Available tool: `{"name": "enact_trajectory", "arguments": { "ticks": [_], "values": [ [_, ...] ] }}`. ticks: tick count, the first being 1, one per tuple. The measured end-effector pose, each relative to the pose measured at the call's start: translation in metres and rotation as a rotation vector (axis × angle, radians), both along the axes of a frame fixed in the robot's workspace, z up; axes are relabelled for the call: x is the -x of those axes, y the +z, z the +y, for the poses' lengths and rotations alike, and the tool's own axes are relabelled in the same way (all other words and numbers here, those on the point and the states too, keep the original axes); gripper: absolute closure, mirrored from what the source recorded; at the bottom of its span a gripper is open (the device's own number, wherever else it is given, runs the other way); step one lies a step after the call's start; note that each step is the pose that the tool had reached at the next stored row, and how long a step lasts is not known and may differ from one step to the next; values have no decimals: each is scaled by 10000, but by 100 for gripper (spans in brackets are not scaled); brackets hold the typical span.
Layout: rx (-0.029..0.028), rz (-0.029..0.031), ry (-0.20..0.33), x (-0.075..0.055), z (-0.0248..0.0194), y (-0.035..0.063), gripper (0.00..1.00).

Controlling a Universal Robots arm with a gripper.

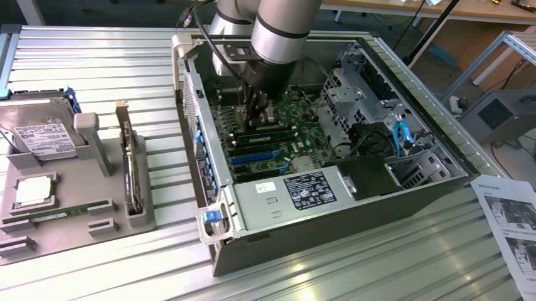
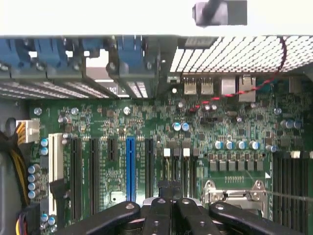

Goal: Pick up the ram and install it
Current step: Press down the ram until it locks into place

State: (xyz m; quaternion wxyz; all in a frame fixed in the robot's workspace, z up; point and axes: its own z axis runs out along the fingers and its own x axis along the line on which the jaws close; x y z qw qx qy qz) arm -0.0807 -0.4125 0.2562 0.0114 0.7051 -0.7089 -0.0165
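Inside the open computer case (image 1: 435,182), my gripper (image 1: 266,125) reaches down over the green motherboard (image 1: 305,113). The ram (image 1: 283,133), a narrow green stick with dark chips, stands on edge just under the fingertips, along the black slots beside it. The gripper is shut, and the stick's top edge meets the fingertips. In the wrist view the black fingers (image 2: 159,218) are pressed together above short black slots with white latches (image 2: 166,161), next to the processor socket (image 2: 234,193). There the fingers hide the ram.
A grey tray (image 1: 109,207) at the exterior view's left holds a second green stick (image 1: 59,212), a silver processor chip (image 1: 32,191) and a hard drive (image 1: 42,135). The power supply (image 1: 310,188), drive cages (image 1: 360,94) and cables crowd the case. A paper sheet (image 1: 511,219) lies at the right.
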Motion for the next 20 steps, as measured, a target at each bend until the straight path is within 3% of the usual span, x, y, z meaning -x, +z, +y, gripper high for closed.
{"name": "enact_trajectory", "arguments": {
  "ticks": [8,20],
  "values": [
    [1,0,0,45,-1,-2,89],
    [1,0,0,45,0,-85,89]
  ]
}}
